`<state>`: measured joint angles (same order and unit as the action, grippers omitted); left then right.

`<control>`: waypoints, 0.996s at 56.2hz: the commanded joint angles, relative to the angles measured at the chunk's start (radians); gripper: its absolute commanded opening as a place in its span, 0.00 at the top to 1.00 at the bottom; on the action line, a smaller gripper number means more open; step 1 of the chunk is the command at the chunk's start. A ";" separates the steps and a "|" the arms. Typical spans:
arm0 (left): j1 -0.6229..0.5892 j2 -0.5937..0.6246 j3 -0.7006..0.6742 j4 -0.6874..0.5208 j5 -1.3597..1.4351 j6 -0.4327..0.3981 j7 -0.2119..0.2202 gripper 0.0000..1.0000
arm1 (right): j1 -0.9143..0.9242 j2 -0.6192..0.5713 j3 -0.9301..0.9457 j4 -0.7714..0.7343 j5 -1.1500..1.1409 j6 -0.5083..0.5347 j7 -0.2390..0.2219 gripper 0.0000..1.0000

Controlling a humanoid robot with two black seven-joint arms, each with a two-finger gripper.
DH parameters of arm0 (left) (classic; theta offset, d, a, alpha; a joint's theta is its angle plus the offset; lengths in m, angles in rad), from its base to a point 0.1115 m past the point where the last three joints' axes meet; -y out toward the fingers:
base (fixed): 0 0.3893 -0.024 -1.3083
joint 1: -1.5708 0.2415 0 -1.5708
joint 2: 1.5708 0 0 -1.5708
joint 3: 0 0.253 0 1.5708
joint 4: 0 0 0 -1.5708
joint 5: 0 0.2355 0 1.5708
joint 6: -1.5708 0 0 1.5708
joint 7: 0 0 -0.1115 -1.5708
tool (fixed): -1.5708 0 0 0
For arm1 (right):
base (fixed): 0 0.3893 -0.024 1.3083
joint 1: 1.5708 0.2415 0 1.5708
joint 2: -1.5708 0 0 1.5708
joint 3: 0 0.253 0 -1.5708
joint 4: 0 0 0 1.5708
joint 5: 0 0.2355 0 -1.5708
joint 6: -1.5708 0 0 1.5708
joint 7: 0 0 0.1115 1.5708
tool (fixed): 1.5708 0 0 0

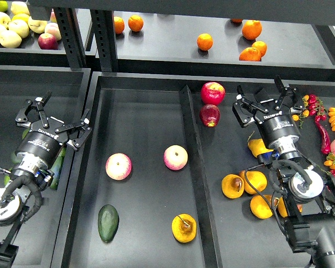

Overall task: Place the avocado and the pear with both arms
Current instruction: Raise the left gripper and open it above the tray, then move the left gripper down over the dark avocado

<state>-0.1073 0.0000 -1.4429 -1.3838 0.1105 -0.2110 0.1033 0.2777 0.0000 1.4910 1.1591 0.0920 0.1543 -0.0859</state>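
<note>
The dark green avocado [108,222] lies in the front left of the middle tray [145,111]. The yellow-orange pear [184,228] with a brown stem lies to its right near the tray's front. My left gripper [53,116] is open and empty over the left bin, up and left of the avocado. My right gripper [266,98] is open and empty over the right compartment, well up and right of the pear.
Two pink-yellow apples [118,166] [175,157] lie mid-tray. Two red apples [212,92] sit by the divider [192,162]. Several yellow pears [252,182] lie below my right gripper. Light green avocados [57,171] sit under my left arm. Oranges [205,42] are on the back shelf.
</note>
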 commanded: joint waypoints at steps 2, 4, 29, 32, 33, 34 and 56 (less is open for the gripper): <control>0.006 0.000 -0.001 0.000 -0.002 -0.042 0.024 0.00 | 0.000 0.000 0.000 0.002 0.000 0.010 0.000 0.00; 0.006 0.000 -0.001 0.000 -0.002 -0.042 0.032 0.00 | 0.000 0.000 0.000 0.001 0.000 0.010 -0.001 0.00; -0.012 0.000 0.012 0.009 -0.003 -0.044 0.385 0.00 | 0.028 0.000 0.015 -0.027 -0.002 -0.001 -0.008 0.00; -0.032 0.000 0.025 0.012 -0.003 -0.045 0.385 0.00 | 0.031 0.000 0.015 -0.029 -0.002 -0.001 -0.008 0.00; -0.040 0.000 0.032 0.014 -0.005 -0.045 0.385 0.00 | 0.031 0.000 0.015 -0.029 -0.002 -0.001 -0.008 0.00; -0.049 0.000 0.042 0.014 -0.006 -0.045 0.385 0.00 | 0.031 0.000 0.015 -0.029 -0.002 -0.001 -0.008 0.00; -0.356 0.534 0.521 0.042 -0.224 -0.091 0.385 0.00 | 0.031 0.000 0.011 -0.033 0.002 -0.001 -0.008 0.00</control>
<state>-0.3862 0.4388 -1.0698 -1.3555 -0.0989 -0.2787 0.4892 0.3084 0.0000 1.5035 1.1291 0.0922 0.1533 -0.0937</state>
